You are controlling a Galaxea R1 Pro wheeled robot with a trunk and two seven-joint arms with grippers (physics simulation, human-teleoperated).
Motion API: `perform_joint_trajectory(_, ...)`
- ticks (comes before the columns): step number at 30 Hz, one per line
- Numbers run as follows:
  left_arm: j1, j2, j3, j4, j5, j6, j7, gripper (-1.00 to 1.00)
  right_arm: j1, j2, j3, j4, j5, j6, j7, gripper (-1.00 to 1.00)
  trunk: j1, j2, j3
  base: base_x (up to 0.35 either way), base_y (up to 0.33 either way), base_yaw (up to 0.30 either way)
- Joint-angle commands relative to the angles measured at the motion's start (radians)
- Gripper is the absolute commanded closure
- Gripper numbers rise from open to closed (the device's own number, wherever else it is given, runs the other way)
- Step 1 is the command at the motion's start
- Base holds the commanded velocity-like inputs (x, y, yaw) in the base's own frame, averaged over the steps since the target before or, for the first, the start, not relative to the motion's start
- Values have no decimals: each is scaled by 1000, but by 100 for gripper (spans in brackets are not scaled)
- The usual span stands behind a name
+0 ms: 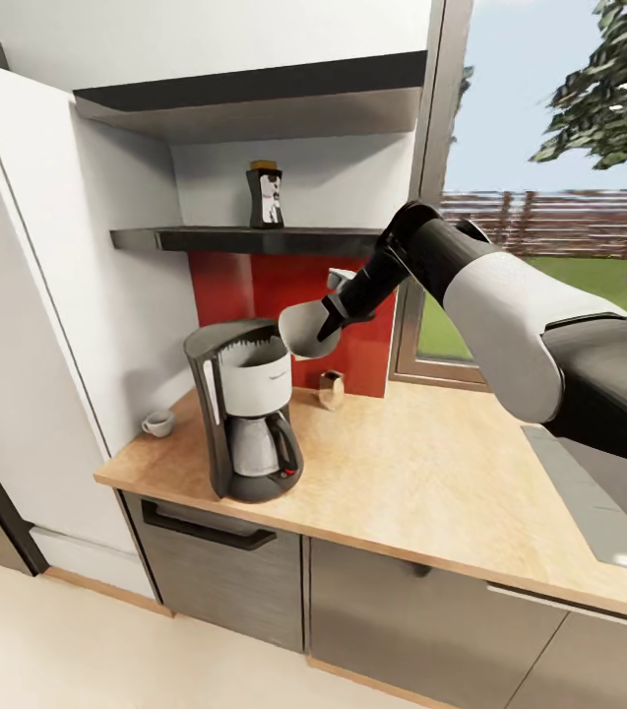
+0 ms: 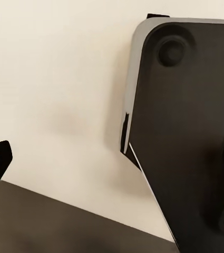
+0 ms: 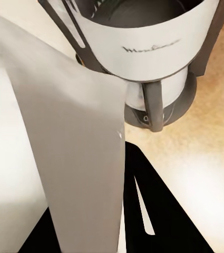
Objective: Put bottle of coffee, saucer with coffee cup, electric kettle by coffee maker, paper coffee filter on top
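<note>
The coffee maker [image 1: 246, 409] stands on the kitchen countertop [image 1: 431, 483] near its left end, lid open. My right gripper [image 1: 338, 313] is shut on the paper coffee filter [image 1: 303, 330], held just above and to the right of the machine's open top. In the right wrist view the filter [image 3: 69, 147] hangs close in front of the coffee maker [image 3: 148, 47]. The bottle of coffee [image 1: 265, 195] stands on the dark kitchen shelf [image 1: 254, 239]. The coffee cup [image 1: 158, 423] sits on the counter left of the machine. My left gripper [image 2: 112, 174] is open over pale floor. Saucer and electric kettle are out of view.
A small tan block [image 1: 331, 389] stands by the red backsplash behind the coffee maker. A white tall cabinet [image 1: 28, 295] walls the counter's left end. A grey cooktop [image 1: 589, 502] lies at the right, and a window [image 1: 549, 197] is behind my right arm.
</note>
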Motion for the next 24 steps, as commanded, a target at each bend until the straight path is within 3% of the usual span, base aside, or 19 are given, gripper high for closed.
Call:
perform_joint_trajectory(1, 0, 0, -2, -2, 10, 0, 2, -100, -1, 0, 5, -2, 2, 15, 9, 100, 1, -2, -2, 37, 13, 61)
perform_joint_trajectory(12, 0, 0, -3, -2, 10, 1, 2, -100, -1, 0, 5, -3, -24, 15, 12, 100, 1, -2, -2, 6, 2, 9)
perform_joint_trajectory(24, 0, 0, -3, -2, 10, 0, 2, -100, -1, 0, 5, -3, -26, 15, 14, 100, 1, -2, 15, 0, 0, 0)
